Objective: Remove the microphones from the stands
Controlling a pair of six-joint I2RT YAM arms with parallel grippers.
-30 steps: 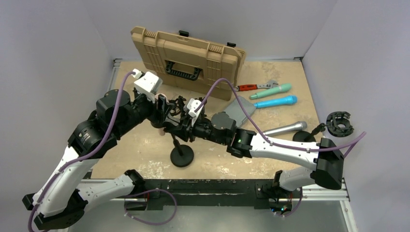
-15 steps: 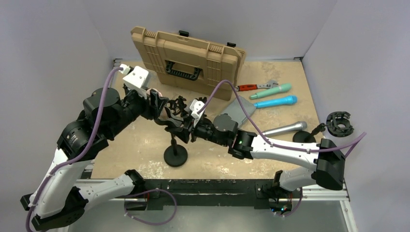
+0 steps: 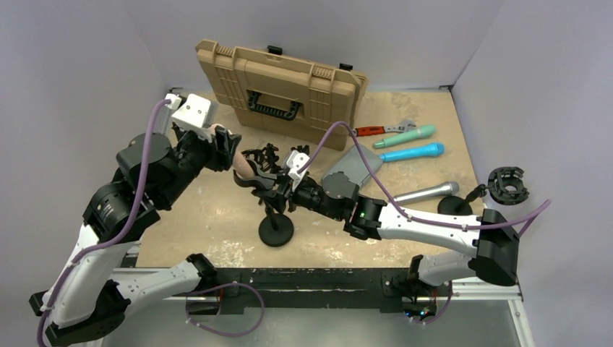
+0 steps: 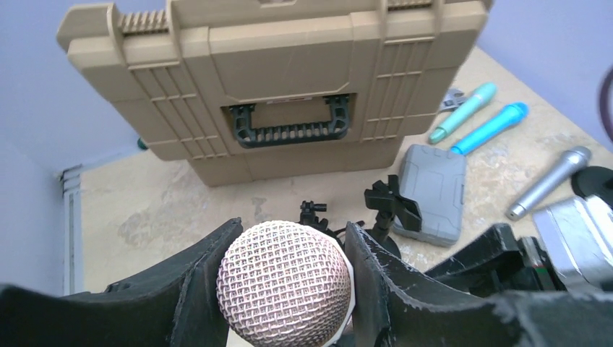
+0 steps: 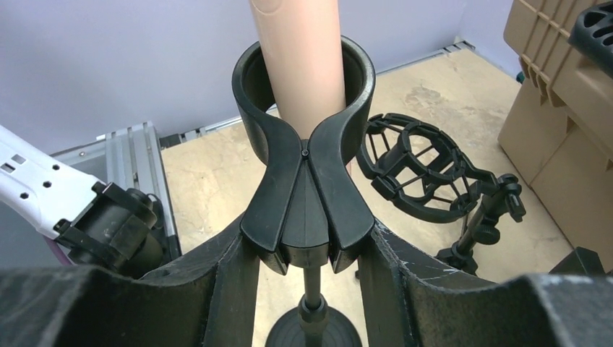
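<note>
Four microphones are in sight: a pink one (image 5: 298, 50), a teal one (image 3: 405, 136), a blue one (image 3: 412, 152) and a silver one (image 3: 426, 192). There are two cases, a big tan case (image 3: 282, 90) propped against the back wall and a small grey case (image 3: 352, 168). There are also two shock mounts (image 3: 508, 184) (the other stands mid-table), one wrench (image 3: 379, 130) and some round stand bases (image 3: 276, 231).

The table (image 3: 195, 210) is bare at the near left. The right side is crowded and walls close in on three sides.

The left arm rises with its elbow high and its wrist angled toward the centre. The left gripper (image 3: 228, 150) is narrowed onto the pink microphone's mesh head. The body of this microphone slants down through the clip (image 5: 303, 166) of the stand.

The right arm stretches low across from the right. The right gripper (image 5: 307, 285) brackets the clip's neck, with its fingers (image 5: 238, 289) close against both sides. I cannot tell whether they press.
</note>
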